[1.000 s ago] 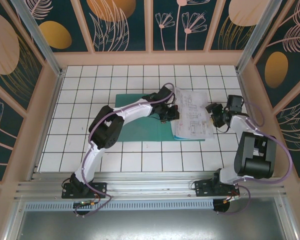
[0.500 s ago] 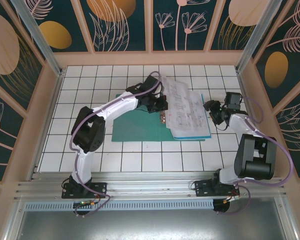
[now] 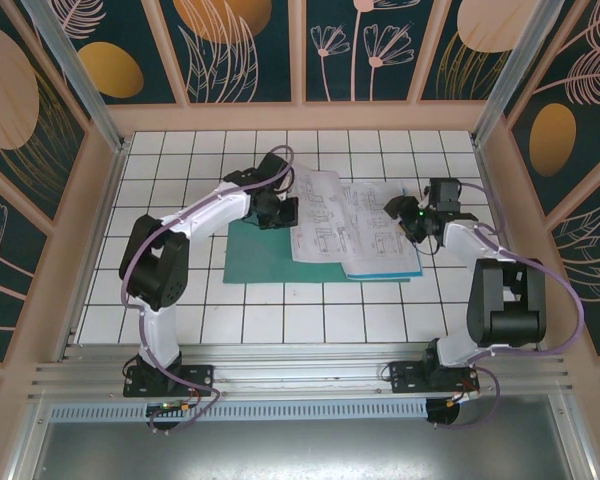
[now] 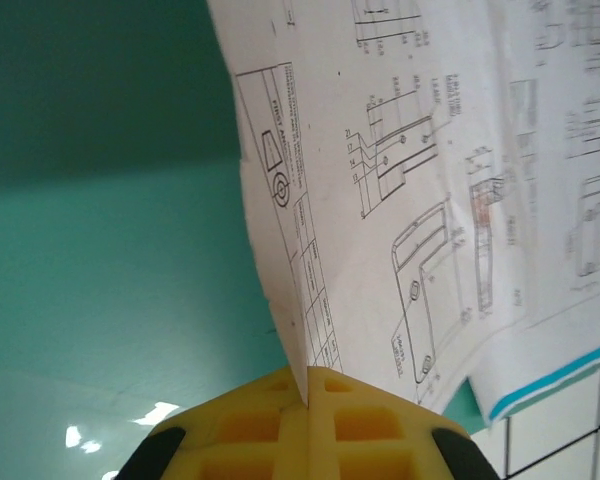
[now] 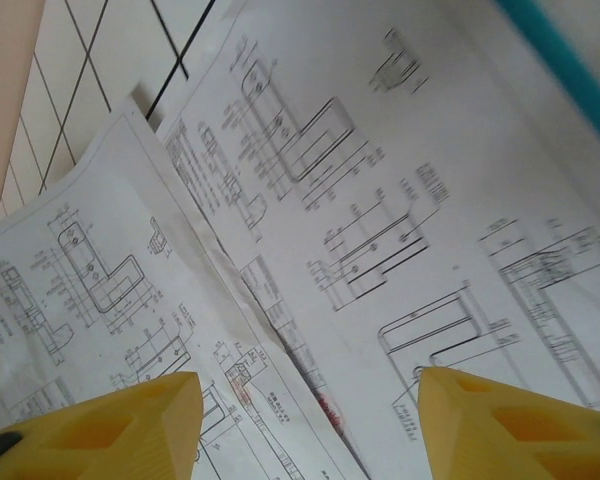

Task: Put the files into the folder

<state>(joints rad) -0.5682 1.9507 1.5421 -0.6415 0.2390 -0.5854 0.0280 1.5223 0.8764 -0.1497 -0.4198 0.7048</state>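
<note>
Your left gripper, left of centre in the top view, is pinched tight on one edge of the files. They lie spread at centre, over the right part of the folder. Your right gripper, right of centre, stands partly open over the files, holding nothing.

White tiled tabletop with dark grout lines, pale wooden frame, dark teal wall panels painted with peach leaves and orange ovals, aluminium posts at back corners, metal rail along near edge
</note>
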